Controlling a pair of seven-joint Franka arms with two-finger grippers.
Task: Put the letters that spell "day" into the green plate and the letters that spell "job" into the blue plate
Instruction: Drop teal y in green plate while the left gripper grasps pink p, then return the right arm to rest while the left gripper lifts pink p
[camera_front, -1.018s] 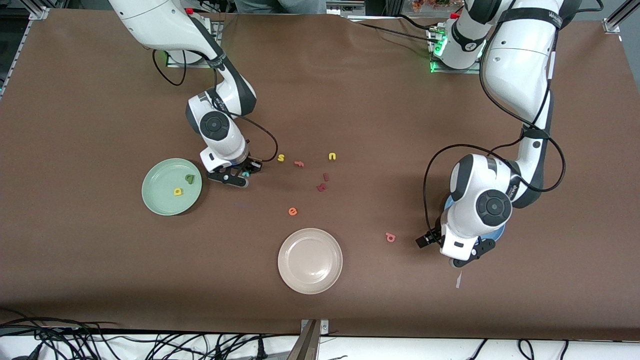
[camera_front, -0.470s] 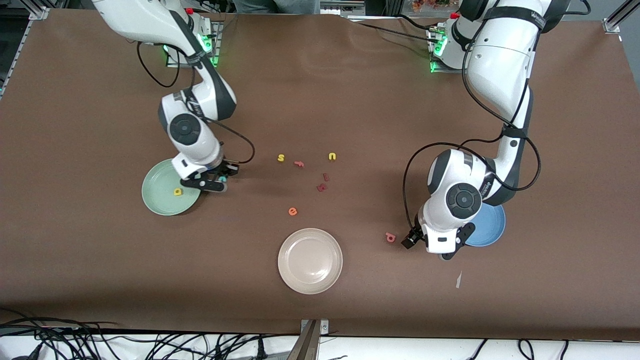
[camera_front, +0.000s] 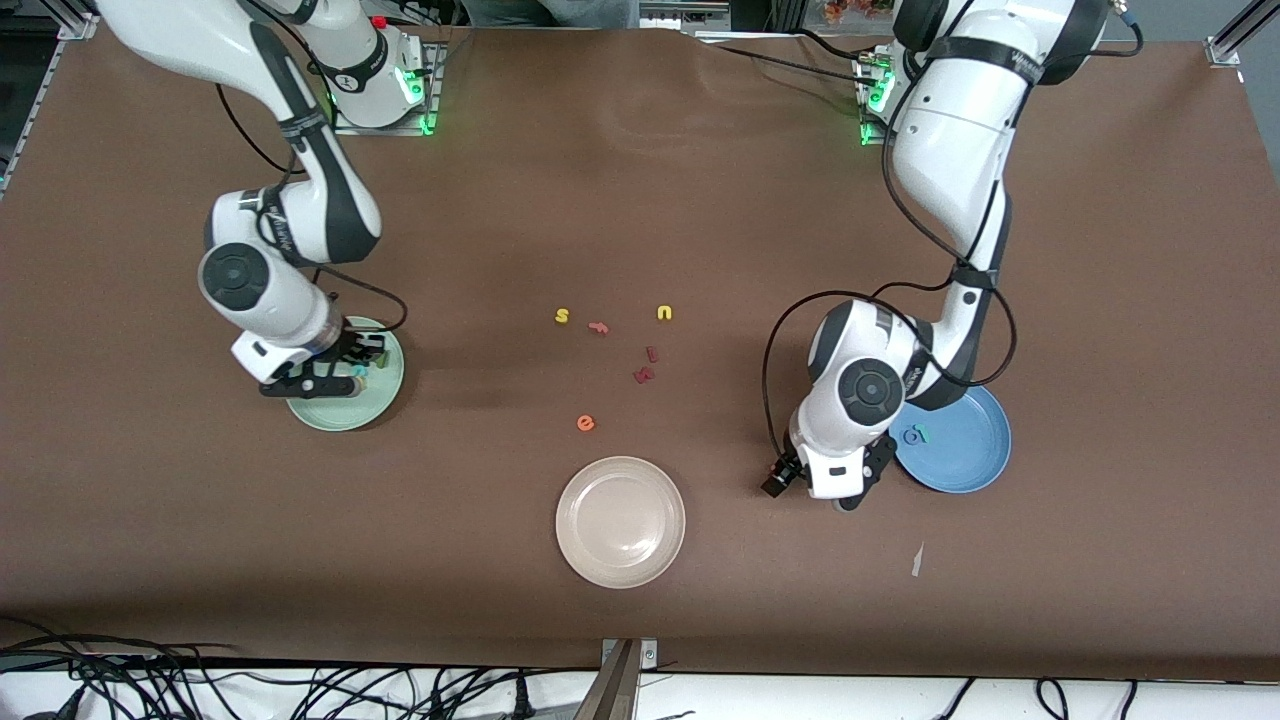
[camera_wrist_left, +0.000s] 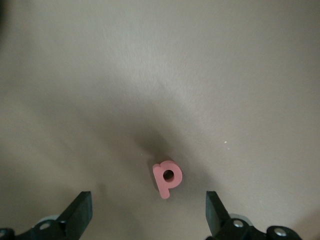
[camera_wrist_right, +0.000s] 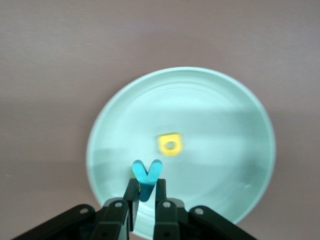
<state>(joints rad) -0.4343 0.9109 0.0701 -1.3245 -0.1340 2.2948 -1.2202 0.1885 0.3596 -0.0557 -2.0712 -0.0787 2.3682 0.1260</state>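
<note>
My right gripper (camera_front: 352, 378) hangs over the green plate (camera_front: 340, 420), shut on the teal "y" (camera_wrist_right: 147, 177), which stands upright between its fingers (camera_wrist_right: 131, 195). A yellow letter (camera_wrist_right: 170, 144) lies in the green plate (camera_wrist_right: 225, 125); the olive-green one is hidden. My left gripper (camera_front: 840, 498) is low over the table beside the blue plate (camera_front: 965, 465), which holds the blue "o" (camera_front: 910, 436) and teal "j" (camera_front: 922, 434). In the left wrist view the salmon-pink "b" (camera_wrist_left: 167, 178) lies flat just ahead of the open left gripper (camera_wrist_left: 147, 220).
A beige plate (camera_front: 620, 520) sits nearest the front camera, mid-table. Loose letters lie in the middle: yellow "s" (camera_front: 562, 316), yellow "u" (camera_front: 664, 313), orange "e" (camera_front: 586, 423), dark red pieces (camera_front: 645, 365). A white scrap (camera_front: 917, 560) lies near the blue plate.
The right arm carried the teal "y" from the table to over the green plate. The left arm swung off the blue plate to over the salmon-pink "b".
</note>
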